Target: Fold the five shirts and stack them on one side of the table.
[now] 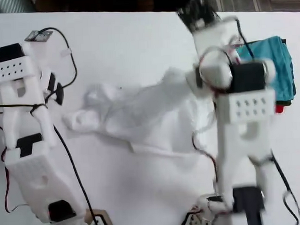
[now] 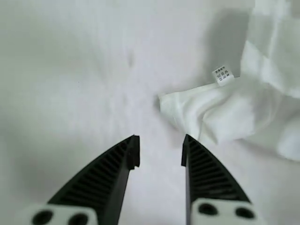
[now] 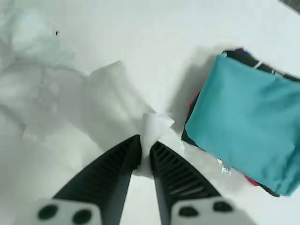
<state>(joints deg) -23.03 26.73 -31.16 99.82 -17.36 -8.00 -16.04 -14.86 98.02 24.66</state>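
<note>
White table (image 1: 137, 38), dark room (image 1: 110, 1) beyond, white shirt (image 1: 150, 117) clamped in right pincer (image 3: 145, 152), folded stack (image 1: 275, 62), left pincer (image 2: 160, 152) apart

white table (image 1: 127, 39), dark room (image 1: 110, 2) behind

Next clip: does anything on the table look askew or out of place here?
The white shirt lies crumpled and bunched mid-table rather than spread flat, one fold pinched in the right pincer. The folded stack with the teal shirt on top looks slightly uneven, dark and red edges peeking out below.
</note>
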